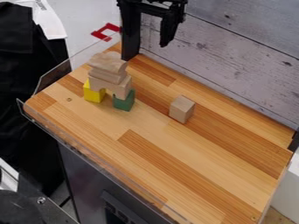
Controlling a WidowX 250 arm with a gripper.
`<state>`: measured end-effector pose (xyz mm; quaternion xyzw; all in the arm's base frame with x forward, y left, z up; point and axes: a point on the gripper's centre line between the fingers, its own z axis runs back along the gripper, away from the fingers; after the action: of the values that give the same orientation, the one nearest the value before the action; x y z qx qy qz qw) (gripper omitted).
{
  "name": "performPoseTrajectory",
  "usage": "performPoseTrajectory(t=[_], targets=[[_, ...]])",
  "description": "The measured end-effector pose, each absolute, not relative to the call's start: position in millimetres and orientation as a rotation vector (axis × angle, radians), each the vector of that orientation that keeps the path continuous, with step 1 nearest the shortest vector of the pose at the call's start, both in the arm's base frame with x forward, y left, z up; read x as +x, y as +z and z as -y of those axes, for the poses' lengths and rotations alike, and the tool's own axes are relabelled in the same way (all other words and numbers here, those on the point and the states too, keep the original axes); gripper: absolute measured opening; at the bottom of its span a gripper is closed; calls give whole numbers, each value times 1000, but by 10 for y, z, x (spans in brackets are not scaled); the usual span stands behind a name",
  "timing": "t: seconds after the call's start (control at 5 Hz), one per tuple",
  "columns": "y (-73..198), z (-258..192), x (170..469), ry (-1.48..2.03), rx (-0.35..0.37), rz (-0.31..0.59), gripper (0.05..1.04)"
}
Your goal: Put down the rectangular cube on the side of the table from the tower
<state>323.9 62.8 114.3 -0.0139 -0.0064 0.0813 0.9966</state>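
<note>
As far as I can tell, the job looks done: the block [182, 109] stands on the bench [204, 177], well apart from the tower [111, 81], nearer the wall [239, 57] than the front edge. If that's the right piece, nothing's left but parking the arm. Can't confirm it came off the stack. Hand [148, 43] looks spread, nothing pinched, up at the top of the view. Block sits below it and to the right in view, not touching.
</note>
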Motion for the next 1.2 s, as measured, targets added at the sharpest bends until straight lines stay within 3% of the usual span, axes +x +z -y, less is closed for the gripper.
performPoseTrajectory(t=[0.2, 0.8, 1.2], targets=[[1025, -619, 3217, 162, -33, -25, 1001], [1004, -814, 3142, 684, 14, -43, 1001], [1053, -1050, 3052, 1078, -59, -47, 1001]])
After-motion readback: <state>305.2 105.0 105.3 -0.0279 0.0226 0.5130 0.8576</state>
